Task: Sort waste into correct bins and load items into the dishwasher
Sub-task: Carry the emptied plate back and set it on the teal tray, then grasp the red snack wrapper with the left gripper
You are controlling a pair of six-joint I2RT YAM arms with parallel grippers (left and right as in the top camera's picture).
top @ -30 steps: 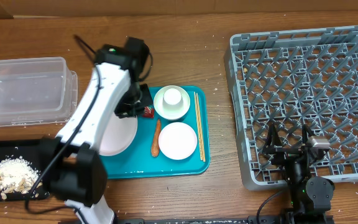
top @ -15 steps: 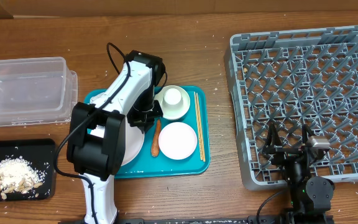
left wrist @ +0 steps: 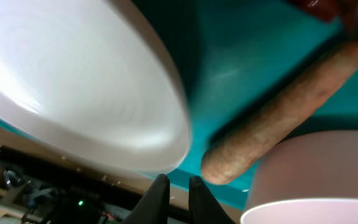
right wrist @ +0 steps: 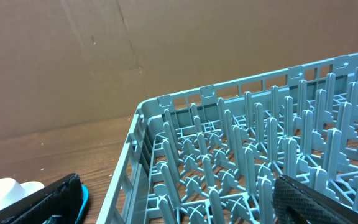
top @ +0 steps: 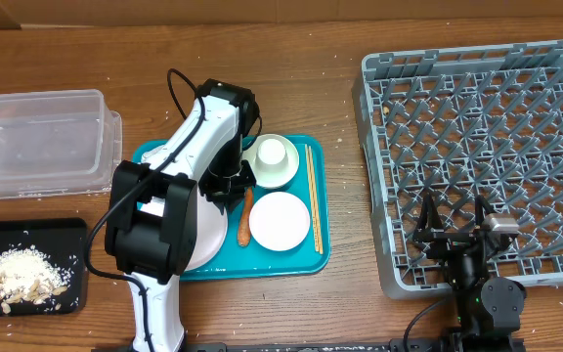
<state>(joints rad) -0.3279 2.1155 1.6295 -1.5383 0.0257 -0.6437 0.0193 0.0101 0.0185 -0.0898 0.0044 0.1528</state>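
My left gripper (top: 227,182) hangs low over the teal tray (top: 306,262), between the large white plate (top: 206,235) and the orange carrot (top: 246,217). Its black fingertips (left wrist: 159,198) stand almost together with only a thin slit and nothing between them. In the left wrist view the carrot (left wrist: 278,121) lies diagonally ahead, with the plate (left wrist: 73,81) to the left, a bowl rim (left wrist: 316,186) to the right and a blurred red wrapper (left wrist: 325,5) at the top. The grey dish rack (top: 477,68) stands at the right. My right gripper (top: 454,223) rests open at its near edge.
A bowl holding the cup (top: 270,156), a second bowl (top: 280,221) and wooden chopsticks (top: 313,196) lie on the teal tray. The clear tub (top: 37,147) stands at far left. The black tray (top: 57,240) below it holds rice scraps (top: 22,272).
The left arm came down lower over the tray and is still moving. The right arm has not moved.
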